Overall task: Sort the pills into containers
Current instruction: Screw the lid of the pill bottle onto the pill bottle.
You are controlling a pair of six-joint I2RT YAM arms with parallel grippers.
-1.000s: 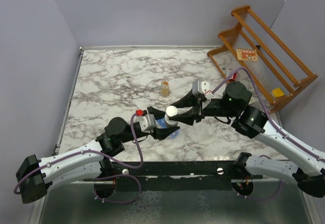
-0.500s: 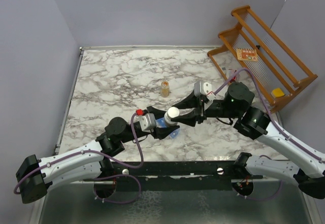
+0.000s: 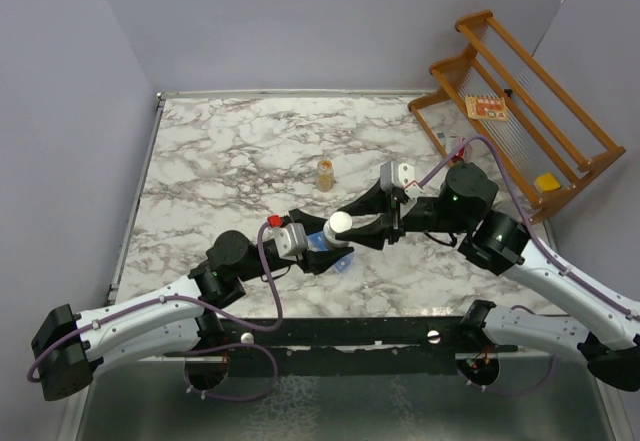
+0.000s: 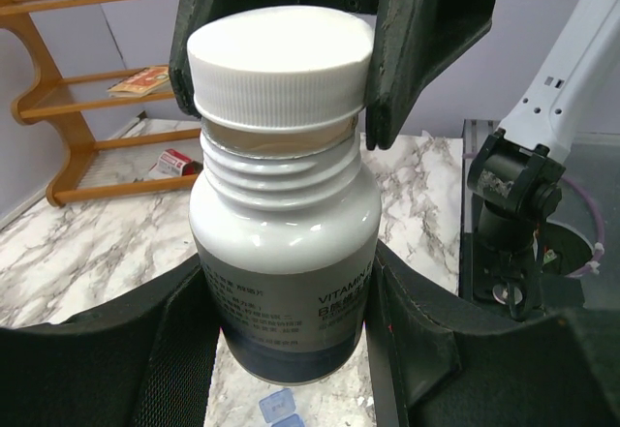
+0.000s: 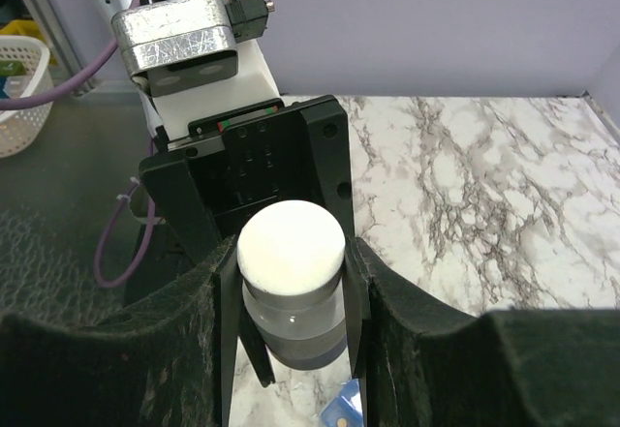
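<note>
A grey vitamin bottle with a white cap hangs tilted above the marble table. My left gripper is shut on the bottle's body. My right gripper comes from the opposite side and is shut on the white cap. In the top view the cap sits between both grippers, the left gripper below it and the right gripper beside it. The blue containers lie on the table under the bottle, mostly hidden; a corner of the containers shows, and one compartment holds a small tan dot.
A small amber bottle stands upright behind the grippers, mid-table. A wooden rack with small items leans at the back right. Purple walls close the left and back sides.
The right wrist has shifted slightly and the bottle cap has moved a touch toward the near edge. Both grips are unchanged.
</note>
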